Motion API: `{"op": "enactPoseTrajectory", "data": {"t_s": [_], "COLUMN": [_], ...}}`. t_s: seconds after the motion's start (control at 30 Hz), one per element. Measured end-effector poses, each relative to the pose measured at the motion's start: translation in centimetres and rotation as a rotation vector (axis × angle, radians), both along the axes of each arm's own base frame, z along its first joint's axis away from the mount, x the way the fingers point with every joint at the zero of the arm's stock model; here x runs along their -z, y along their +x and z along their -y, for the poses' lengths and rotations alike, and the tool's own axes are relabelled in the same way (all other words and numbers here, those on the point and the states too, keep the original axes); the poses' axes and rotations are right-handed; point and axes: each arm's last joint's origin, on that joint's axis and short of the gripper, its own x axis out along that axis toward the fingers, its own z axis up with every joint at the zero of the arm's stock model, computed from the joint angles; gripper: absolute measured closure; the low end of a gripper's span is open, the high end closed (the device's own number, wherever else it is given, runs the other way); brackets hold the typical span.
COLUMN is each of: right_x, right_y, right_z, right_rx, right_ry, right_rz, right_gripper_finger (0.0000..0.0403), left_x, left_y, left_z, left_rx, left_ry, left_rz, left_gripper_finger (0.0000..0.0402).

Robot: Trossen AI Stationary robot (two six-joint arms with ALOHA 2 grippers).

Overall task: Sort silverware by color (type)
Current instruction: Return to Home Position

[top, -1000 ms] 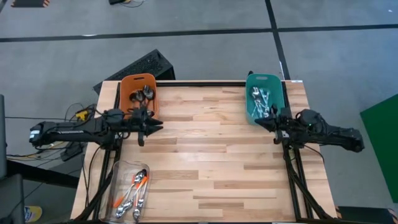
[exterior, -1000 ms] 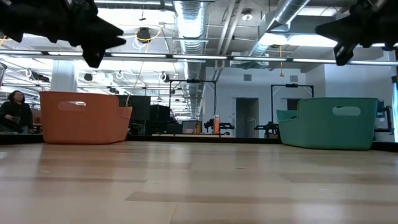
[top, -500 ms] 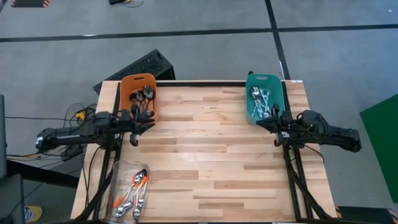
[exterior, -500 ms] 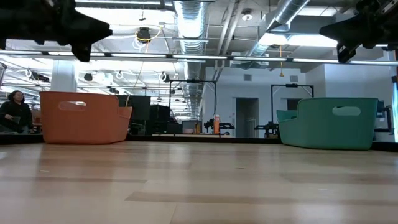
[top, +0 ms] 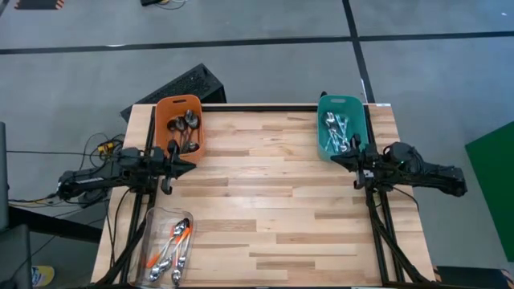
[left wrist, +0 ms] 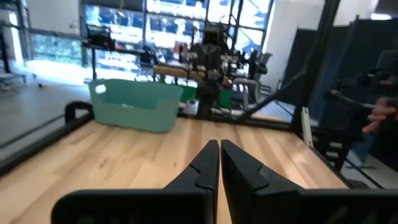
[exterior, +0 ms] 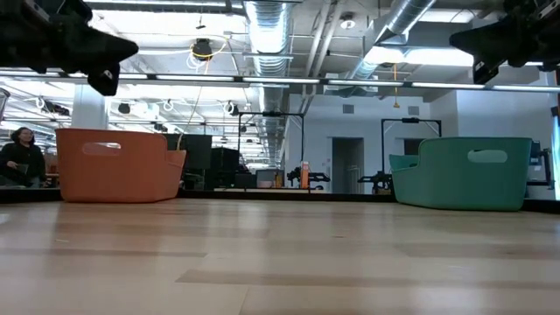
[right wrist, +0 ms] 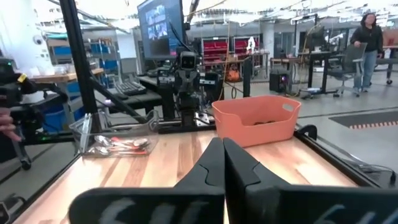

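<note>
Lying sorted, the silverware (top: 173, 247) was held in the orange bin (top: 161, 120) far left, the teal bin (top: 321, 128) far right and the transparent bin (top: 152, 233) near left. The fingers (left wrist: 202, 171) of the left gripper (top: 188, 165) and the right gripper (top: 337, 158) were pressed together, empty. The far bins just beside them could be clipped if the arms were swung carelessly.

Wooden table (top: 273, 201), orange bin (top: 178, 99), teal bin (top: 341, 98), clear bin (top: 155, 226)
</note>
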Motion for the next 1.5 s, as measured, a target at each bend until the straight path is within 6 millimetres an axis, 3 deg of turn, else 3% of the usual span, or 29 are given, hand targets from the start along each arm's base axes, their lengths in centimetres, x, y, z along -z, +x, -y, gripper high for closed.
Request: {"op": "enactPoseTrajectory", "data": {"t_s": [0.33,0.53,1.03,1.27,1.5], "right_x": [3.3,3.3,5.2,5.4,5.8], "right_y": [1.5,1.5,2.0,2.0,2.1], "right_z": [0.2,0.1,0.0,0.0,0.0], "right_rx": [-0.027,-0.032,-0.082,-0.085,-0.081], "right_ry": [0.066,0.051,0.004,0.174,0.195], "right_rz": [0.072,0.075,-0.001,-0.012,-0.061], "right_gripper_finger": [0.0394,0.0394,0.039,0.0375,0.0364], "left_x": [0.1,2.1,2.9,3.3,3.4], "left_y": [0.1,1.0,1.1,1.1,1.1], "left_z": [0.1,-0.1,0.1,-0.1,-0.3], "left_rx": [0.021,-0.006,0.054,-0.018,-0.1], "left_ry": [0.017,-0.033,-0.063,-0.117,-0.134], "left_rz": [0.012,0.121,0.032,0.004,-0.004], "left_gripper_finger": [0.04,0.04,0.04,0.04,0.04]}}
